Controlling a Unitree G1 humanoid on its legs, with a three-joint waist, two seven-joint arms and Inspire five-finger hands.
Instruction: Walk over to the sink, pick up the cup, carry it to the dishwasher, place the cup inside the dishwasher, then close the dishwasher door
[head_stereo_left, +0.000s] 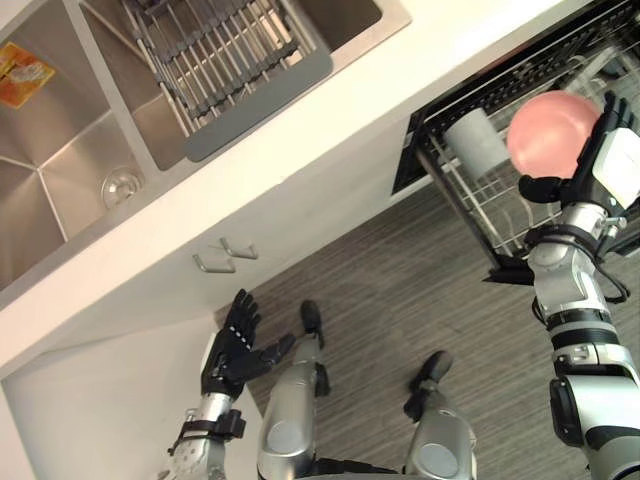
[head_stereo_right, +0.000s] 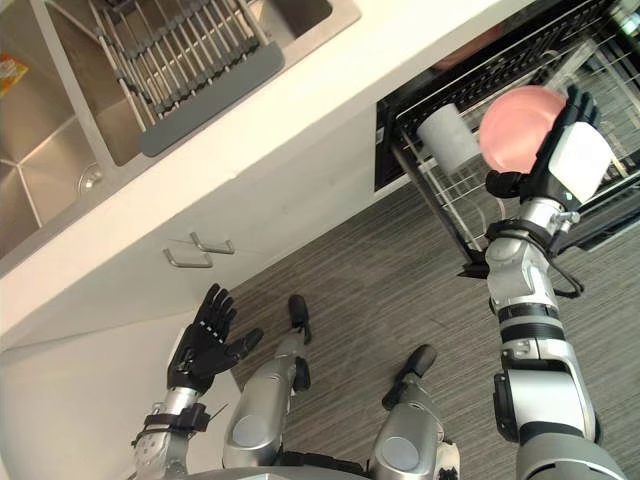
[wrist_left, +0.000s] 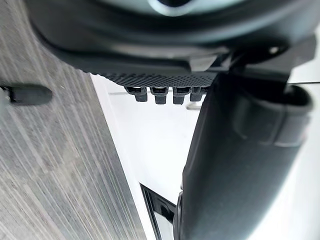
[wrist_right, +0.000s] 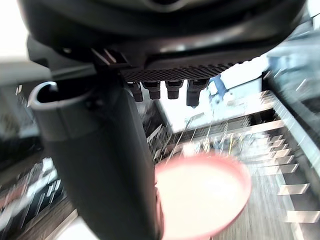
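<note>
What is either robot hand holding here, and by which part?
Right robot hand grips the pink dish by its rim; left robot hand holds nothing.

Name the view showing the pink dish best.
Right eye view: the round pink dish shows nearly whole, gripped by the right hand over the wire dishwasher rack. Left eye view shows the same; right wrist view shows its top, partly behind the thumb.

Silver-grey arms (head_stereo_left: 575, 290) bear dark left hand (head_stereo_left: 232, 350), white-patched right hand (head_stereo_left: 610, 160).
</note>
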